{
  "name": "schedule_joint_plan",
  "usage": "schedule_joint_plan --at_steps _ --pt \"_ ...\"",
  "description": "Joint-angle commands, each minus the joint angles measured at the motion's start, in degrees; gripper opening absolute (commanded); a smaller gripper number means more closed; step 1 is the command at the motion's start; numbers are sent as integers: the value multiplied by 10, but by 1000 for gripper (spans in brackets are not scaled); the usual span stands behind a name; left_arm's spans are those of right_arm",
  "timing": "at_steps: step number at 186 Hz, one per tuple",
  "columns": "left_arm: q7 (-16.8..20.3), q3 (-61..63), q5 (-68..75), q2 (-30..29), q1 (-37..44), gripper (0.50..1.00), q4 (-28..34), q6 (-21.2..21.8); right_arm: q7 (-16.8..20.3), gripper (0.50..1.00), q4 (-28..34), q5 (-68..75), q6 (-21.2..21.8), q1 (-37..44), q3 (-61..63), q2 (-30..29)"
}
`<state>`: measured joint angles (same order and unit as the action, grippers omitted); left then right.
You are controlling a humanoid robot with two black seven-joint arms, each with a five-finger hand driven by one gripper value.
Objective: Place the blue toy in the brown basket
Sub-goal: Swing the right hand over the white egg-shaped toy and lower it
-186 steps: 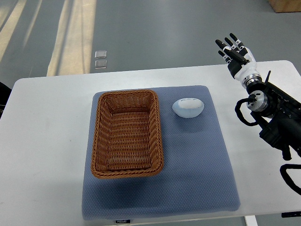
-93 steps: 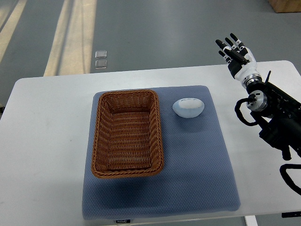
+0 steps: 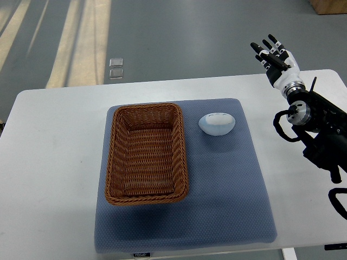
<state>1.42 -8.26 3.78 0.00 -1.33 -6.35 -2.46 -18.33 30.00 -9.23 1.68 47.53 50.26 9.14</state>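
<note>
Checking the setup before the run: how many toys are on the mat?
1. The pale blue toy lies on the blue mat, just right of the brown basket, which looks empty. Nothing appears hidden.

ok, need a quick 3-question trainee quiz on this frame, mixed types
1. True or false: the pale blue rounded toy lies inside the brown woven wicker basket.
2. Which hand is in view? A) left B) right C) both
3. Fill in: basket and toy both rest on the blue-grey ___.

Key:
1. False; the toy sits beside the basket, on its right in the picture, apart from it.
2. B; the right hand is raised near the table's far right corner, fingers spread, holding nothing.
3. mat
</note>
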Motion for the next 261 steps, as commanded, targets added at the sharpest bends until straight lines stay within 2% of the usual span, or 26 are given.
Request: schedule_joint_plan --at_steps 1,45,91,119,143,158,176,189,215,236,261 --pt "0 0 0 0 0 1000 0 0 1 911 21 -1 -4 -3 -7 10" --pt "0 0 0 0 0 1000 -1 0 4 911 58 -47 -4 5 -61 55" --pt "0 0 0 0 0 1000 0 0 15 911 103 -302 7 55 -168 109" --pt "0 0 0 0 0 1000 0 0 27 911 151 -378 35 122 -306 164" --pt "0 0 0 0 0 1000 -1 0 42 911 205 -419 61 217 -446 212" --pt "0 0 0 0 0 1000 0 0 58 911 229 -425 95 285 -525 229" --pt "0 0 0 0 0 1000 -1 0 73 911 245 -428 142 346 -589 232" --pt "0 0 0 0 0 1000 -1 0 80 911 262 -428 162 377 -624 231" --pt "0 0 0 0 0 1000 -1 0 88 911 297 -428 177 427 -682 221" --pt "0 0 0 0 0 1000 -1 0 92 911 300 -428 184 430 -690 199" --pt "0 0 0 0 0 1000 -1 0 115 911 289 -430 185 419 -690 158"
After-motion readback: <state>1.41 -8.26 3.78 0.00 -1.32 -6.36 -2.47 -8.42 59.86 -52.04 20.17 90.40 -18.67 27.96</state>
